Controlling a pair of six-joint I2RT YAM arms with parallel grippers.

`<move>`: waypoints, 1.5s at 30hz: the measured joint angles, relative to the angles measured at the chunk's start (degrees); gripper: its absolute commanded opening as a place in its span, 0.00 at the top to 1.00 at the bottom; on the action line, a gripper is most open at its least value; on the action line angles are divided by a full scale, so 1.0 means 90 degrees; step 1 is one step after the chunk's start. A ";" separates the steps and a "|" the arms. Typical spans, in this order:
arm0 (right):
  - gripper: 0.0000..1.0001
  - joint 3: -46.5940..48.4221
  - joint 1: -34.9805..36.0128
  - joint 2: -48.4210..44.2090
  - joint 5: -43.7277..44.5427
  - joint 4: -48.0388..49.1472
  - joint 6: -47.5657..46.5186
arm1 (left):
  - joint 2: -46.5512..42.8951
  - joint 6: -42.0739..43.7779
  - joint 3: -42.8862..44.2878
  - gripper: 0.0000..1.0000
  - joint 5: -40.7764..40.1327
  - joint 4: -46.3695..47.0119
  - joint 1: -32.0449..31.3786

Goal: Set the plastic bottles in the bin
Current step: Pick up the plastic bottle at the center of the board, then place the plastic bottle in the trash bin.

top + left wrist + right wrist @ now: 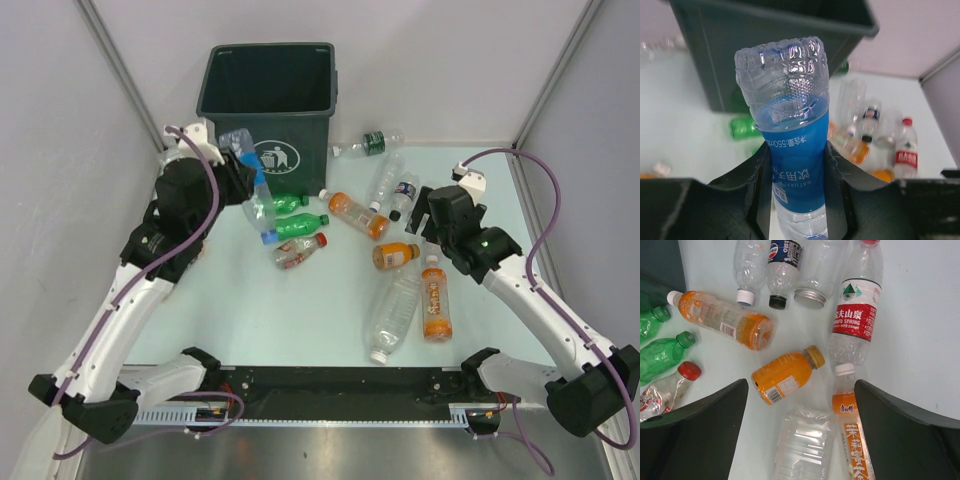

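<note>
- Your right claw (800,383) hangs wide open over the right-hand scatter. The small orange bottle (787,376) lies right beneath it, its long axis slanting across the gap.
- Your left claw (797,170) is clamped on the blue-labelled bottle (790,100), base pointing far.
- The bin (300,135) stands just beyond that bottle, nearer your left arm. You can't tell what's inside.

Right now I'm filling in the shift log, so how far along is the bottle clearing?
Done: nothing confirmed; no bottles show inside the bin. In hand: the left gripper is shut on a blue-labelled bottle at the bin's front, not yet over the rim; the right gripper hovers open above the pile. Left: roughly a dozen bottles, green, orange and clear, lie on the table.
</note>
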 measured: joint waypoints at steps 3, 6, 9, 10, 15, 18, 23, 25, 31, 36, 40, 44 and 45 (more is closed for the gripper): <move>0.08 0.0000 -0.0002 -0.0012 0.0002 0.0000 0.0000 | 0.0270 0.0369 0.0376 0.58 -0.0143 0.0651 0.0000; 0.08 0.0000 -0.0010 -0.0056 0.0002 -0.0005 0.0000 | 0.0580 0.0794 0.0605 0.56 -0.0255 0.1460 0.0002; 0.08 -0.0002 -0.0012 -0.0126 0.0002 -0.0007 0.0012 | 0.1042 0.1200 0.0903 0.55 -0.0396 0.2220 0.0010; 0.08 -0.0002 -0.0012 -0.0155 0.0002 -0.0007 0.0027 | 0.1297 0.1311 0.1112 0.55 -0.0474 0.2470 0.0022; 0.09 -0.0002 -0.0015 -0.0240 0.0000 -0.0010 0.0049 | 0.2310 0.1542 0.1970 0.55 -0.0731 0.3475 0.0248; 0.09 -0.0002 -0.0019 -0.0287 -0.0010 -0.0010 0.0049 | 0.2909 0.1559 0.2548 0.56 -0.0928 0.3966 0.0476; 0.09 -0.0002 -0.0056 -0.0386 -0.0022 -0.0010 0.0046 | 0.3852 0.1401 0.3546 0.48 -0.1156 0.4469 0.0886; 0.09 -0.0002 -0.0075 -0.0410 -0.0024 -0.0010 0.0046 | 0.4114 0.1319 0.3750 0.40 -0.1202 0.4626 0.1027; 0.09 -0.0007 -0.0153 -0.0442 -0.0075 -0.0010 0.0049 | 0.4670 0.1294 0.3852 0.04 -0.1064 0.5149 0.1299; 0.10 -0.0007 -0.0202 -0.0481 -0.0146 -0.0010 0.0049 | 0.4945 0.1222 0.3878 0.00 -0.0872 0.5158 0.1518; 0.10 -0.0007 -0.0228 -0.0483 -0.0185 -0.0010 0.0049 | 0.4935 0.1222 0.3900 0.00 -0.0804 0.5061 0.1613; 0.09 -0.0010 -0.0233 -0.0483 -0.0243 -0.0012 0.0073 | 0.4784 0.1226 0.3859 0.00 -0.0699 0.4872 0.1627; 0.08 -0.0007 -0.0233 -0.0483 -0.0262 -0.0012 0.0087 | 0.4687 0.1229 0.3796 0.00 -0.0663 0.4811 0.1627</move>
